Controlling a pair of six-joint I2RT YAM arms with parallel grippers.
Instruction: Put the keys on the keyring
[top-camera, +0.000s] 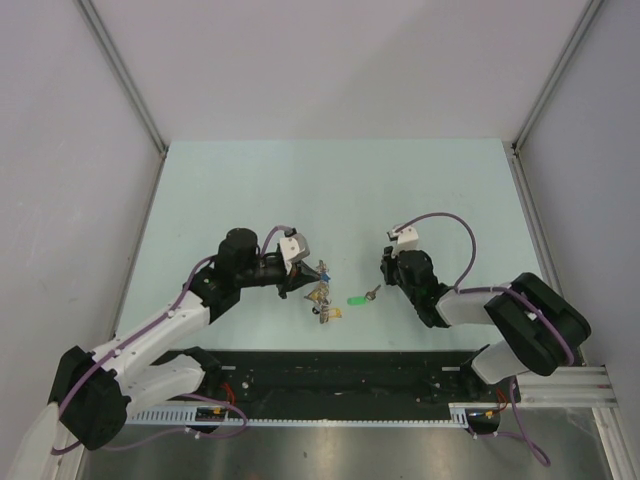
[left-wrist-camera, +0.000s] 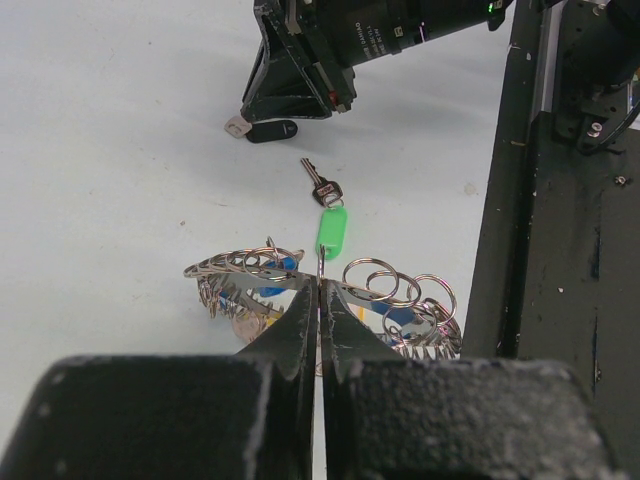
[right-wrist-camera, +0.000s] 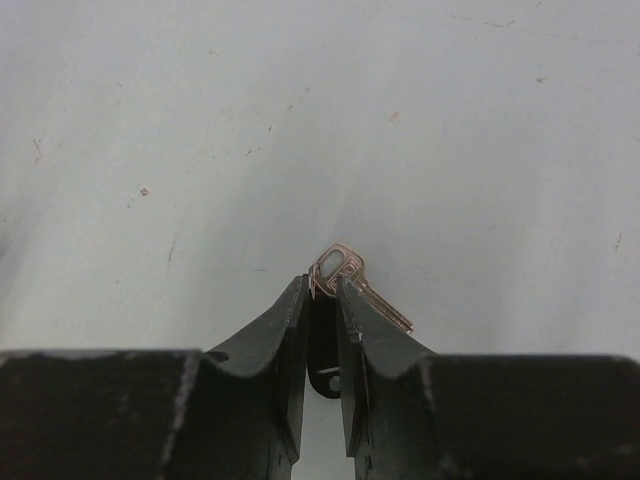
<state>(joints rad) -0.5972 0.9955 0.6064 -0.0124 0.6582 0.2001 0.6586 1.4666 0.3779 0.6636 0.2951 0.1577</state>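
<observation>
Keyring (left-wrist-camera: 330, 300) pinched in closed left end effector (left-wrist-camera: 320, 300); right end effector (right-wrist-camera: 322, 300) partly open around black-tagged key (right-wrist-camera: 345, 275).

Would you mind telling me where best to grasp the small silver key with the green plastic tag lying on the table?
Take the green plastic tag across its narrow sides, coming straight down from above: it lies flat on the table and looks bulkier than the thin silver blade.

Even, bright light; blurred near fingers (left-wrist-camera: 300, 330)
</observation>
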